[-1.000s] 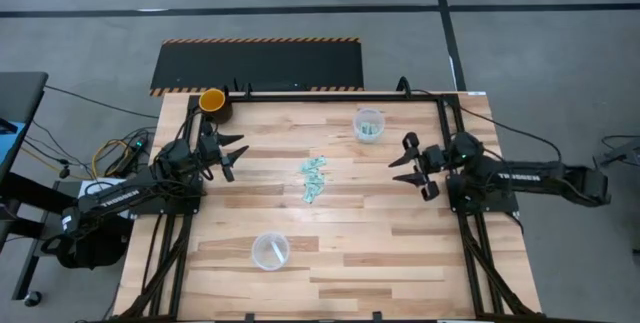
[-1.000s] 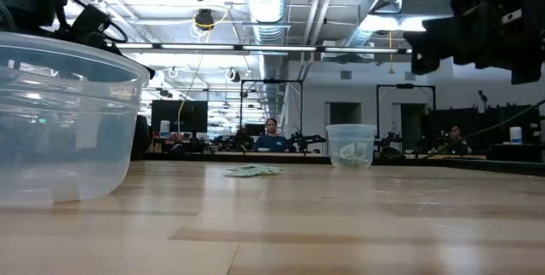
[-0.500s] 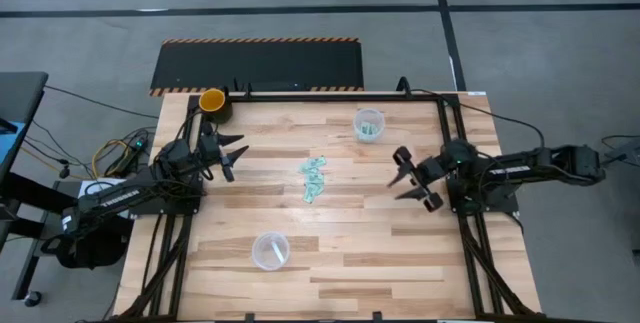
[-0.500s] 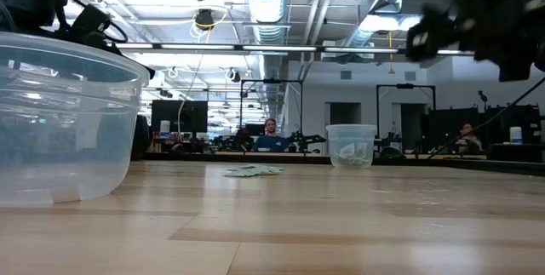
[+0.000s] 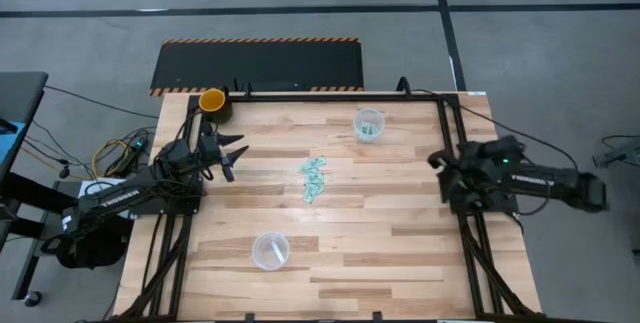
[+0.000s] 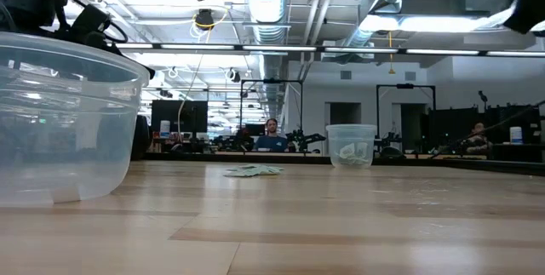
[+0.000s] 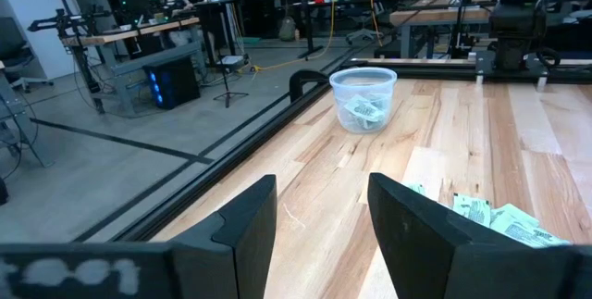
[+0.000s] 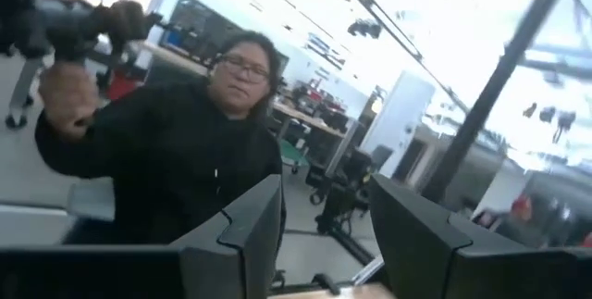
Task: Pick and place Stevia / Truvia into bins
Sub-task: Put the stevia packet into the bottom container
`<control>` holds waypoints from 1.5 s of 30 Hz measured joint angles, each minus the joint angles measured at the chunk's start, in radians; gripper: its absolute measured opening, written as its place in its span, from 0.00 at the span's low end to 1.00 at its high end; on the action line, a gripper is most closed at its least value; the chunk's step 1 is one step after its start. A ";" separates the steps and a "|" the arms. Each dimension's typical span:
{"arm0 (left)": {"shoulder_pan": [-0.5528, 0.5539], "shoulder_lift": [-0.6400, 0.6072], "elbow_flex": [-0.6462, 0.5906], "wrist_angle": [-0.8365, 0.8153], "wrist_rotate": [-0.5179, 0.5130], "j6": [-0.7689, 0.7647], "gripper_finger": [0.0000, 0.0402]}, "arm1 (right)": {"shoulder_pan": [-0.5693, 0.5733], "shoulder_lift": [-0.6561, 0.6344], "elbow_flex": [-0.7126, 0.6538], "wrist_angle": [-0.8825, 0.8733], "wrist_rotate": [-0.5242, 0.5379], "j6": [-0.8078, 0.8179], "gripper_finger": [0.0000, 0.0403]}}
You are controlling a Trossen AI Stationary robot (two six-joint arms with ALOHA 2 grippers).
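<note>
While most of the Stevia / Truvia packets (image 5: 313, 179) lie in a loose heap near the middle of the surface (image 5: 400, 243), I judge the task only partly done. The far bin (image 5: 369, 124) holds a few packets, visible through its wall in the left wrist view (image 7: 363, 111). The near bin (image 5: 270, 250) seems to hold something pale; I cannot tell what. The heap is left to sort.

My left claw (image 5: 228, 153) hovers over the left side of the surface, near the yellow-orange cup (image 5: 213, 101), pointing toward the heap, fingers (image 7: 245, 220) spread and empty.

My right claw (image 5: 441, 160) sits at the right edge of the surface, arm folded over the frame rail and tipped up; its wrist view looks into the room at a person in dark clothing (image 8: 176, 155). Its fingers (image 8: 254, 216) stand apart with nothing between them.
</note>
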 joint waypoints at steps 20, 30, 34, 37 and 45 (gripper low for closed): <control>0.000 0.000 0.000 0.000 0.000 0.000 0.41 | -0.266 -0.463 0.000 -0.068 0.083 -0.070 0.40; 0.000 0.000 0.000 0.000 0.000 0.000 0.41 | -0.415 -0.460 0.001 -0.376 0.665 0.137 0.40; 0.000 0.000 0.000 0.000 0.000 0.000 0.41 | -0.425 -0.447 0.000 -0.502 0.764 0.268 0.40; 0.000 0.000 0.000 0.000 -0.001 0.000 0.41 | -0.421 -0.436 0.000 -0.564 0.779 0.307 0.40; 0.000 0.000 0.000 0.000 -0.001 0.000 0.41 | -0.387 -0.430 0.000 -0.811 0.765 0.148 0.40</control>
